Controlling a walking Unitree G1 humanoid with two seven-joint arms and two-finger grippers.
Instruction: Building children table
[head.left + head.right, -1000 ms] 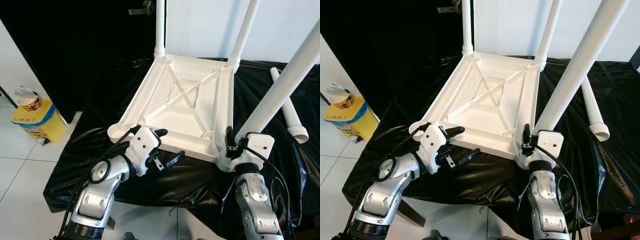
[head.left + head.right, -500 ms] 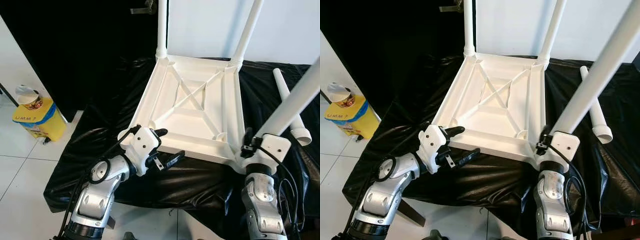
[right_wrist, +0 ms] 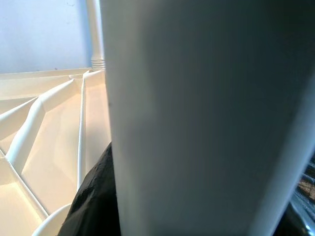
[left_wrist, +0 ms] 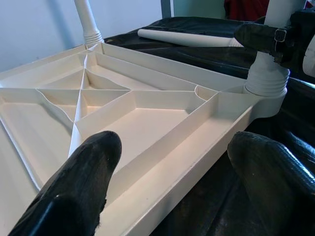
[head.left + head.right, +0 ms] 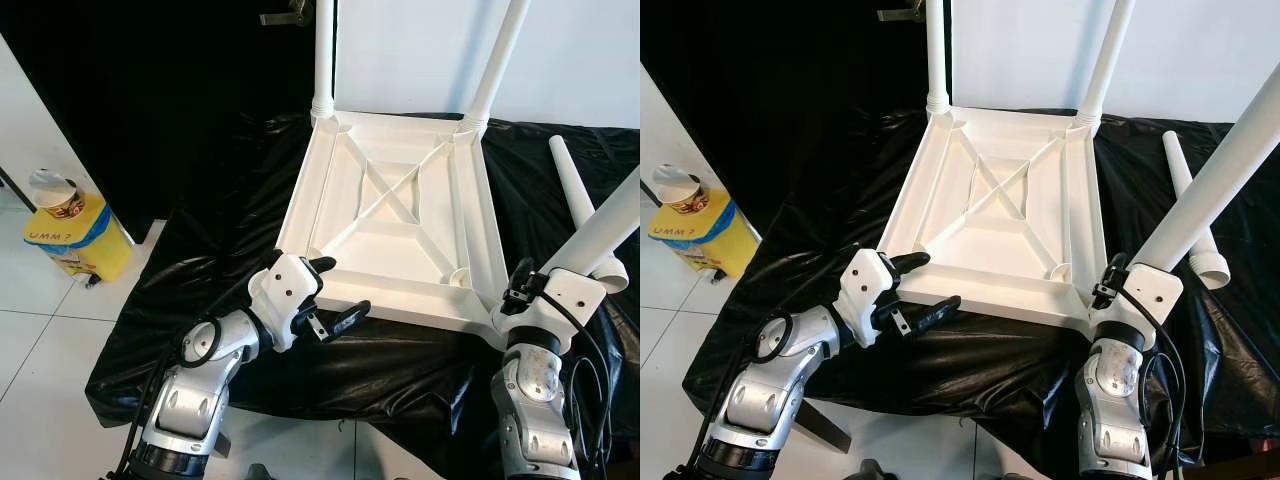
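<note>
A white plastic table top [image 5: 390,255] lies upside down on a black sheet. Two white legs [image 5: 322,50] [image 5: 497,60] stand upright in its far corners. A third leg [image 5: 605,225] sits in the near right corner socket [image 4: 268,81] and leans to the right. My right gripper [image 5: 530,290] is shut on this leg just above the socket; one black finger [image 3: 93,196] shows beside it. My left gripper [image 5: 335,292] is open at the near left corner, with its fingertips [image 4: 74,196] on either side of the near rim. That corner's socket is hidden behind its wrist.
A loose white leg [image 5: 570,185] lies on the black sheet [image 5: 200,280] to the right of the table top. A yellow container [image 5: 75,240] with a cup on it stands on the tiled floor at the left. A white wall is behind.
The table top has swung round, its near right corner moving to the right with my right gripper. The held leg now leans further right. My left gripper has stayed put.
</note>
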